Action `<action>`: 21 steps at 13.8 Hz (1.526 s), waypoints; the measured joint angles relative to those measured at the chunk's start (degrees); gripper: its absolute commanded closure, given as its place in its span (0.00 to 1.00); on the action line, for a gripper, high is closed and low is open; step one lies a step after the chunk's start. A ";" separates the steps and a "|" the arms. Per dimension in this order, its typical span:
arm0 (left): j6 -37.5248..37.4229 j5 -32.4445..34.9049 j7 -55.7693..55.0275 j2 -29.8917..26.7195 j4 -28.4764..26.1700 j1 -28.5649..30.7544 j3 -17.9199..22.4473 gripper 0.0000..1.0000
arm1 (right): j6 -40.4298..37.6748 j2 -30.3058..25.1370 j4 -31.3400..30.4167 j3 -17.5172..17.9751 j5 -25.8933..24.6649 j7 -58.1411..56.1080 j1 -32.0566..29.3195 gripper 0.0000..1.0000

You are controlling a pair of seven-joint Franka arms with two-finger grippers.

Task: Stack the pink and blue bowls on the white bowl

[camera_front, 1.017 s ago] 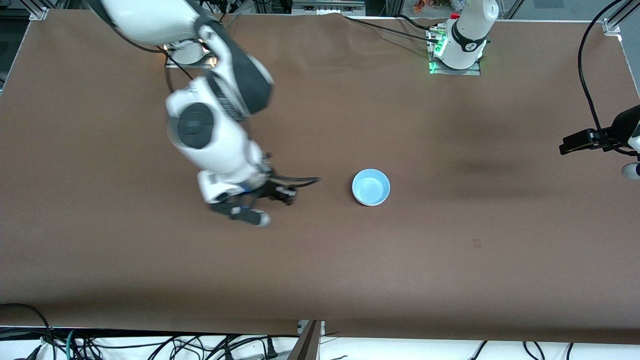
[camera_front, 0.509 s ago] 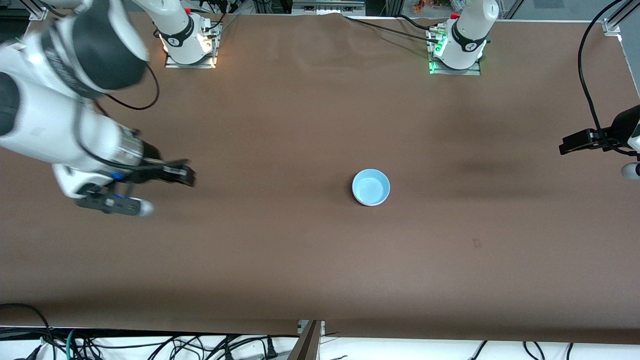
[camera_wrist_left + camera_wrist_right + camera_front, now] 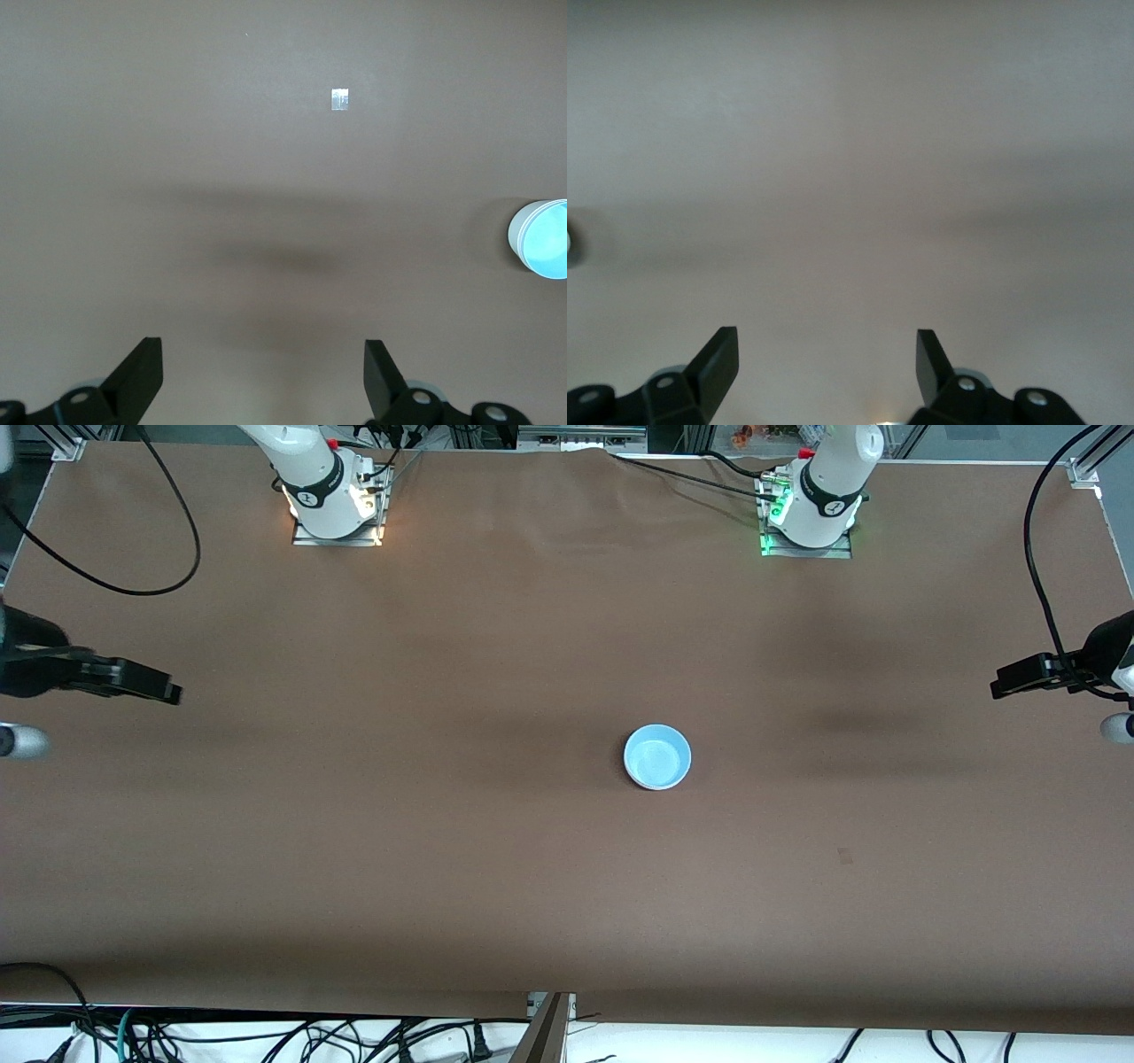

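The small round light-blue plastic bowl (image 3: 657,756) sits mid brown counter (image 3: 532,868), apparently topping a finished stack; the bowls under it are hidden. Left tool (image 3: 264,376) and right tool (image 3: 826,363) hang wide and empty over their counter ends, so no further move seems needed.

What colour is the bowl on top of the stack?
Light sky-blue; the top bowl shows best in the front view.

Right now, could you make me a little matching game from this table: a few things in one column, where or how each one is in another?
Things:
1. small round light blue plastic bowl
2. left gripper
3. right gripper
4. small pale tape mark

Places or states:
A. open, over the right arm's end of the table
B. flat on the brown table
C. upright, mid-table, on top of the stack
D. open, over the left arm's end

Pairs: 1-C, 2-D, 3-A, 4-B
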 measured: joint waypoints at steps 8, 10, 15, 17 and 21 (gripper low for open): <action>-0.02 0.00 0.00 0.00 0.00 0.00 -0.01 0.00 | 0.77 -10.03 -10.78 -1.15 0.02 1.18 -0.15 0.17; -0.02 0.00 0.00 0.01 0.00 0.00 -0.01 0.00 | 7.84 -15.80 -21.07 -1.16 0.04 1.36 -0.10 0.17; -0.03 0.00 0.00 0.04 0.00 0.00 -0.01 0.00 | 19.48 -29.99 -43.60 -2.11 0.07 1.54 -0.09 0.15; -0.04 0.00 0.00 0.04 0.00 0.00 -0.01 0.00 | 20.10 -30.97 -45.07 -3.46 0.08 1.24 -0.11 0.12; -0.04 0.00 0.00 0.04 0.00 0.00 -0.01 0.00 | 21.73 -29.96 -45.01 -6.20 0.10 -2.01 -0.13 0.11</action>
